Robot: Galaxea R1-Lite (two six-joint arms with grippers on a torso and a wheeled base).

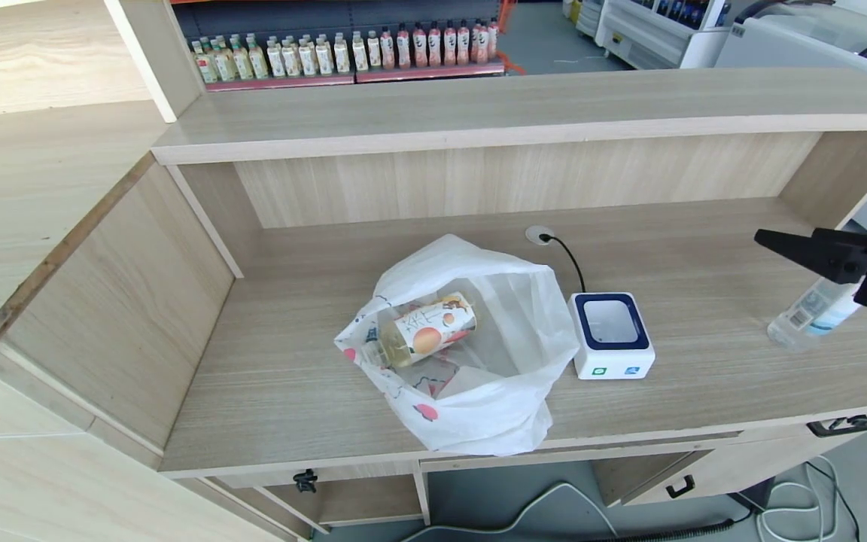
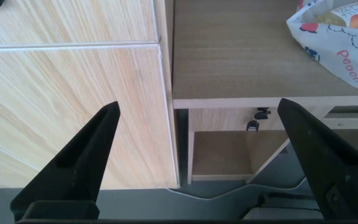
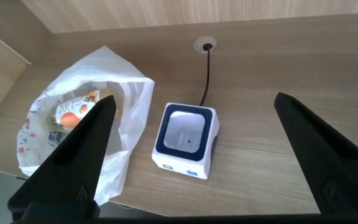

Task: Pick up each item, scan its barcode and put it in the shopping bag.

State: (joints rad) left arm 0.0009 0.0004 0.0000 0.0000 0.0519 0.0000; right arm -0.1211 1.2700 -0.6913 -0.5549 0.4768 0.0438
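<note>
Left end effector [image 2: 199, 104] hangs off the front left corner of the worktop [image 1: 290, 391], beside the pale cabinet side [image 2: 73, 93], fingers spread wide, nothing between them. Mid worktop lies the shopping bag [image 1: 479, 406], white plastic with peach prints, mouth open and facing up. Inside it lies a bottle [image 1: 426, 331] with a peach label, on its side, cap end toward the left. Just off the bag's right edge sits the scanner [image 1: 612, 335], a white box with a dark blue frame round its window, window up. Its black cable [image 1: 565, 260] runs back to a round grommet [image 1: 539, 235] in the worktop. Far right, a clear bottle [image 1: 813, 312] with a blue and white label, upright, probably resting on the worktop, though the part under the arm is hidden. Right end effector [image 3: 194, 98] hovers above that bottle, fingers wide apart and empty, pointing toward the scanner and bag.
</note>
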